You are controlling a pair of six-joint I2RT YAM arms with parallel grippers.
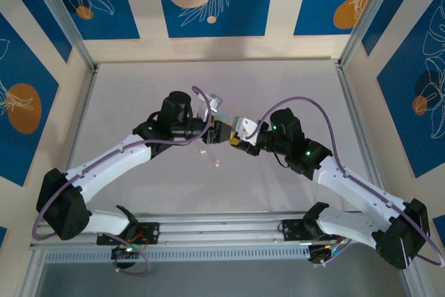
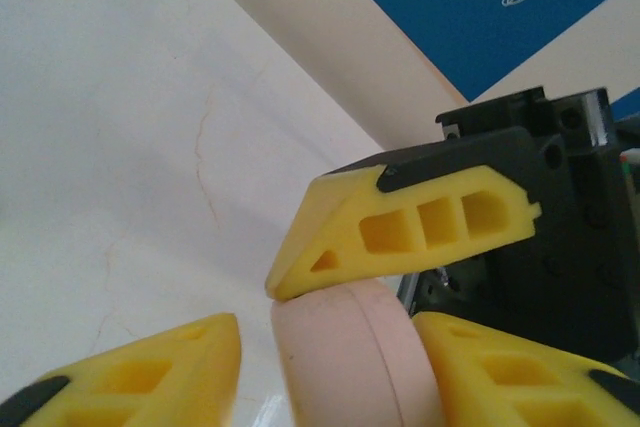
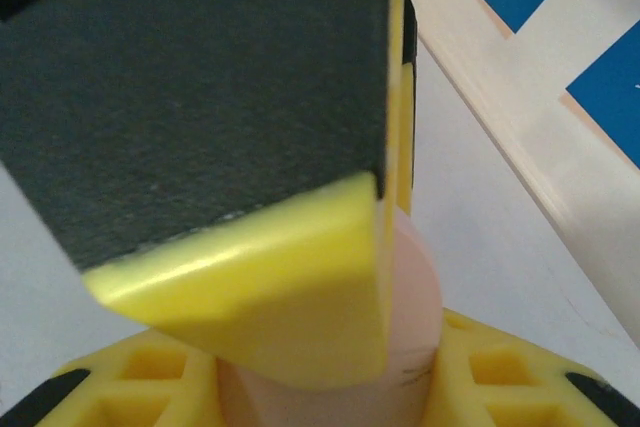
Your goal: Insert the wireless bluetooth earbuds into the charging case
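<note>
Grips pink case (image 3: pixel 415 307) in right pincer (image 1: pixel 236 138), most of it blocked by left pincer (image 1: pixel 221 132) finger crossing in front; cannot tell whether left pincer, flanking the case, is clamped on it; faint pink specks just nearside of both, perhaps earbuds (image 1: pixel 217 163).

pink case (image 2: pixel 350 362) between my fingers (image 2: pixel 150 377): one touching, other just off. right gripper's finger (image 2: pixel 420 222) on case top. white table (image 2: pixel 120 147) behind.
</note>
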